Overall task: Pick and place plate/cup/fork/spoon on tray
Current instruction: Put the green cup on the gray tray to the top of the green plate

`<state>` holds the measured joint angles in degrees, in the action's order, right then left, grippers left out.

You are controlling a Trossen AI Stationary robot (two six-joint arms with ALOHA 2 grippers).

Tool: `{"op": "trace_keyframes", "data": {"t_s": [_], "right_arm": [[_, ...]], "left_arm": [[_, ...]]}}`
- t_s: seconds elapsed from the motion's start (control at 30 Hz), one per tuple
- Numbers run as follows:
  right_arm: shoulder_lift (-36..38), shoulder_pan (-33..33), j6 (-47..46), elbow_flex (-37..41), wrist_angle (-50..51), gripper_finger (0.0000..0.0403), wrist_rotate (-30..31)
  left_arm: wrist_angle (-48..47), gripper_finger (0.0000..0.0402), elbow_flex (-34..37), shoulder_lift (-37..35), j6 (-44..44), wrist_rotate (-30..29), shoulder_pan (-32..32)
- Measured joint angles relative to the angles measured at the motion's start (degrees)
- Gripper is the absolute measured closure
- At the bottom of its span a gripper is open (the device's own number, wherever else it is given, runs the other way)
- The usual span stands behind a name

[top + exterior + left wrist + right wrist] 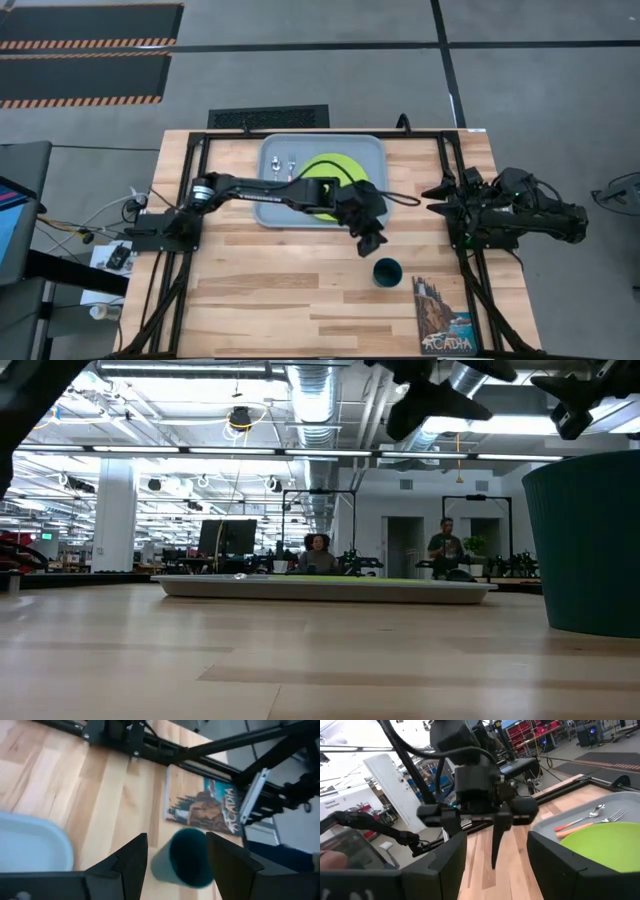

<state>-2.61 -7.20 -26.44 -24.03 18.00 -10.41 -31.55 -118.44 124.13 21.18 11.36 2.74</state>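
The lime-green plate (335, 183) lies flat in the pale blue-grey tray (270, 205) at the far middle of the table. The spoon (594, 812) and the fork (617, 814) lie side by side in the tray left of the plate. The dark teal cup (387, 271) stands upright on the table, nearer than the tray; it also shows in the low view (590, 540). My left gripper (371, 240) is open in the air just far-left of the cup; in the left wrist view (175, 837) the cup (186, 860) shows between its fingers. My right gripper (437, 197) is open and waits at the right.
A colourful picture book (442, 316) lies at the near right, beside the cup; it also shows in the left wrist view (205, 805). Black frame rails (470, 270) run along the table's sides. Bare wood lies at the near left. People stand in the room behind (445, 545).
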Motion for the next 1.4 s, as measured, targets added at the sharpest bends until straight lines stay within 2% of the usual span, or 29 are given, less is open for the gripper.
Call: {"op": "trace_keyframes", "data": {"t_s": [0.23, 0.7, 0.97, 1.27, 1.33, 1.4], "right_arm": [[0.0, 0.0, 0.0, 0.0, 0.3, 0.017, 0.0], [0.0, 0.0, 0.1, 0.0, 3.1, 0.017, 0.0], [0.0, 0.0, 0.1, 0.0, 3.0, 0.017, 0.0], [0.0, 0.0, 1.5, 0.0, 3.2, 0.017, 0.0], [0.0, 0.0, 1.5, 0.0, 3.2, 0.017, 0.0], [0.0, 0.0, 1.5, 0.0, 3.7, 0.017, 0.0]], "left_arm": [[-2.0, 0.0217, -0.4, -0.2, -4.7, -9.0, 2.3], [0.7, 0.0217, -0.5, 3.0, -7.2, -8.2, 5.8], [0.3, 0.0217, -0.4, 3.6, -7.9, -16.5, 6.0], [1.0, 0.0217, -0.3, 3.6, -7.5, -18.2, 6.0], [2.9, 0.0217, -0.6, 4.8, -7.7, -18.5, 6.0], [0.8, 0.0217, -0.3, 5.9, -8.0, -17.8, 6.0]]}}
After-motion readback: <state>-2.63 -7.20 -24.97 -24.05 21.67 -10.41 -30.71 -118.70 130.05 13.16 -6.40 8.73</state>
